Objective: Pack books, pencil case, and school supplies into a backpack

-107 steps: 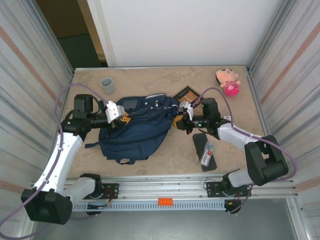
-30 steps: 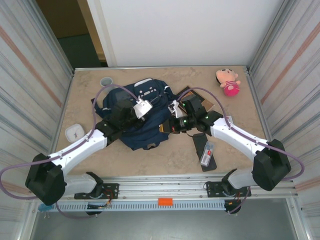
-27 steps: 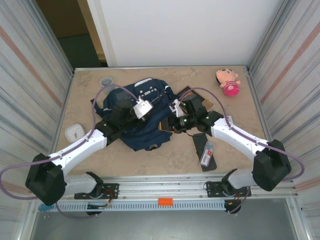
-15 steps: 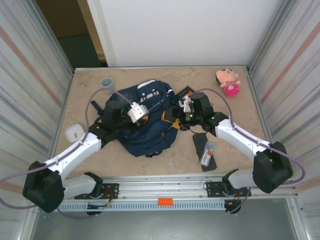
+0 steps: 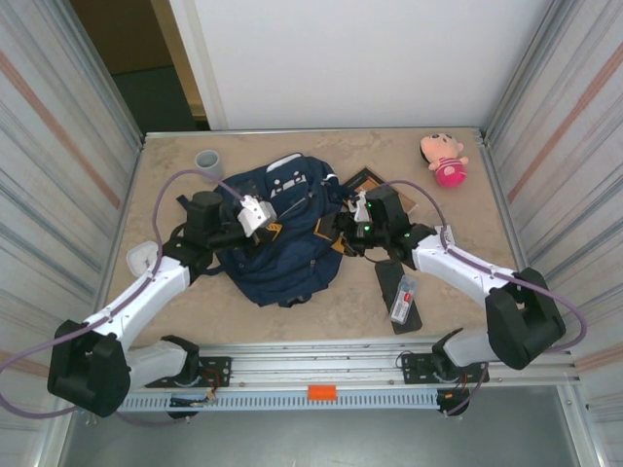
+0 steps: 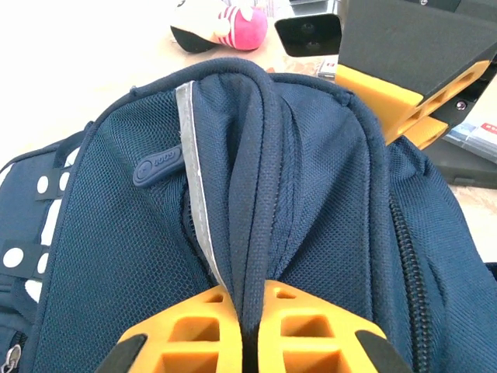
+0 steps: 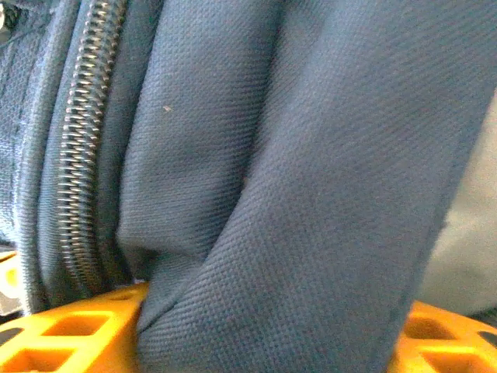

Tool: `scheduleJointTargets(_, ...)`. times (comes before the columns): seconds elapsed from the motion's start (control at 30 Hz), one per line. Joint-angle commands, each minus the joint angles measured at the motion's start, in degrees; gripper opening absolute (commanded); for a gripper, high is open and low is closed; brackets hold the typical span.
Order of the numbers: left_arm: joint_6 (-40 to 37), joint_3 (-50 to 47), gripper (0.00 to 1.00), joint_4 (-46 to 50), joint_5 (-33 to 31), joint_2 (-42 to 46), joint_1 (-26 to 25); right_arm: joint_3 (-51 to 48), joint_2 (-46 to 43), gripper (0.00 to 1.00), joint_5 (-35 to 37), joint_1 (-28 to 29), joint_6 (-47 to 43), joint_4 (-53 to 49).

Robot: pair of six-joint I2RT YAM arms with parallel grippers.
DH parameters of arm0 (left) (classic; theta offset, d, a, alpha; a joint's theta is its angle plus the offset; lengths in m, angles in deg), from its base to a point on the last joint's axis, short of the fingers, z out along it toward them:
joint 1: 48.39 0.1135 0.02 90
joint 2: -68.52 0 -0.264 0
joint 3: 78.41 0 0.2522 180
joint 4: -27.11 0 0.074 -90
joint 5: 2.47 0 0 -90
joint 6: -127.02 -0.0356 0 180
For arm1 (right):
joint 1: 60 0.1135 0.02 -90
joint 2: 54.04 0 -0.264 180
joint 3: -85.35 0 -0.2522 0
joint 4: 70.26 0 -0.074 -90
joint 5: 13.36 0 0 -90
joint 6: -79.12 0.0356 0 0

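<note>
1. The backpack (image 5: 282, 233) is navy cloth. The left wrist view shows an open, rough mesh weave, and the right wrist view a tighter, smooth, matt weave.
2. Its zip has fine, dull grey teeth that look like metal. A pale strip along one seam has a slight sheen.
3. The left gripper (image 6: 250, 305) and the right gripper (image 7: 264, 338) have matt orange plastic with moulded hollows.
4. The table (image 5: 458, 219) has a beige, mottled, stone-like top with a matt finish.
5. The plush toy (image 5: 444, 159) is soft pink and cream cloth.
6. The pencil case (image 5: 389, 282) looks matt black.
7. The cup (image 5: 208, 163) is smooth and grey, and looks like plastic.
8. The side walls (image 5: 58, 195) are ribbed with a faint metallic sheen.
</note>
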Motion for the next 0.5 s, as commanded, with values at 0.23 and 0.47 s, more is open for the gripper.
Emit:
scheduleJointTargets(0.23,-0.7,8.0,0.06,1.5,-9.3,-1.1,-0.2,-0.9,-1.8,0.06,9.1,3.7,7.3,13.8)
scheduleJointTargets(0.47,16.6,13.1,0.47,16.1,-31.0,4.1,-7.8,-0.7,-2.8,0.01,22.9,9.3,9.8,14.6)
